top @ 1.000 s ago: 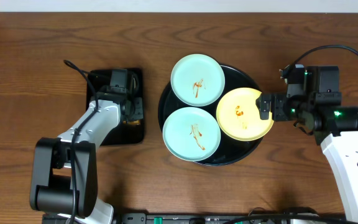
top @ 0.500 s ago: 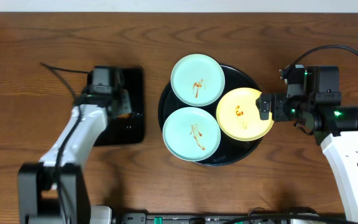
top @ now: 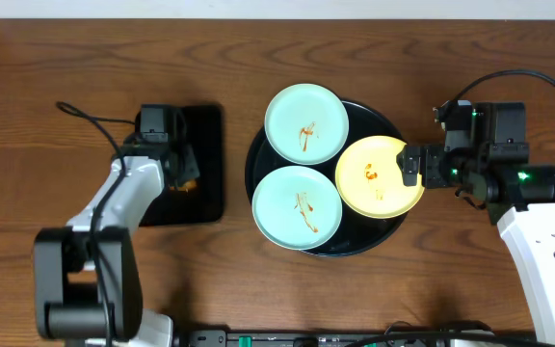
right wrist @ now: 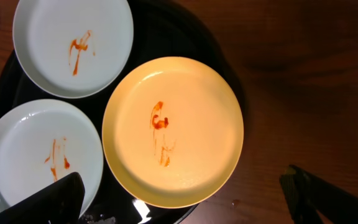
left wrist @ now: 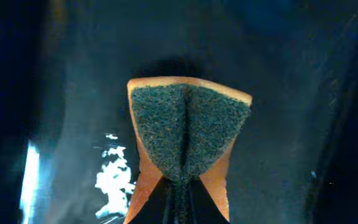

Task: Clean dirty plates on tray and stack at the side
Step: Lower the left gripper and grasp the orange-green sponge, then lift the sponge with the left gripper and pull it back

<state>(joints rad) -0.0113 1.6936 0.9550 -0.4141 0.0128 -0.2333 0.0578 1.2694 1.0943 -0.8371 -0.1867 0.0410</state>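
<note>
Three plates lie on the round black tray [top: 355,245]. Two are pale blue-green, one at the back [top: 305,123] and one at the front [top: 297,207]. The pale yellow plate [top: 381,176] is at the right. All carry orange-brown smears. My left gripper [top: 183,170] is shut on an orange sponge [left wrist: 188,134] with a dark green scouring face, pinched into a fold, over the rectangular tray. My right gripper [top: 414,166] is open and empty at the yellow plate's [right wrist: 173,130] right edge, with its fingers [right wrist: 42,202] spread wide high above the rim.
The smaller rectangular black tray [top: 208,145] lies to the left of the round tray, under my left gripper, and its wet glossy floor [left wrist: 73,155] shows in the left wrist view. Bare wooden table [top: 422,58] surrounds both trays. Cables trail from both arms.
My left arm has swung its wrist up and to the left over the rectangular tray, and the sponge is now held in its gripper. The right arm and the plates have not moved.
</note>
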